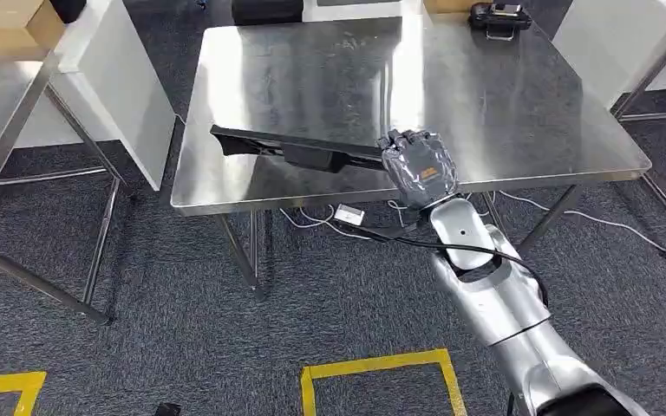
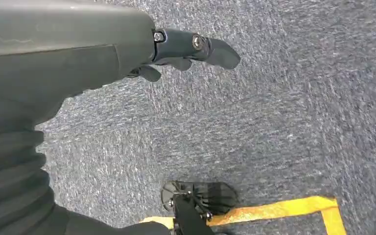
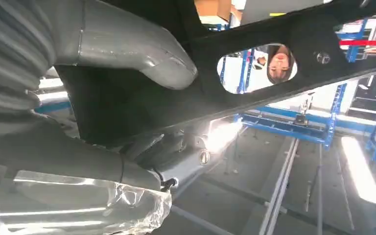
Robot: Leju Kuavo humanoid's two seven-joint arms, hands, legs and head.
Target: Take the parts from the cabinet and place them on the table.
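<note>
As the steel worktop (image 1: 503, 95) stretches ahead, the long black part (image 1: 290, 149) lies across its near edge, running leftward from the right hand (image 1: 418, 166), which grips its right end. The left hand (image 2: 176, 51) hangs over carpet, holding nothing, fingers apart.

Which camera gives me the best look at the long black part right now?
The head view: the long black part shows at full length over the steel table's near edge, held at one end by the right hand. The right wrist view gives a close underside of it. The left wrist view looks at carpet.
</note>
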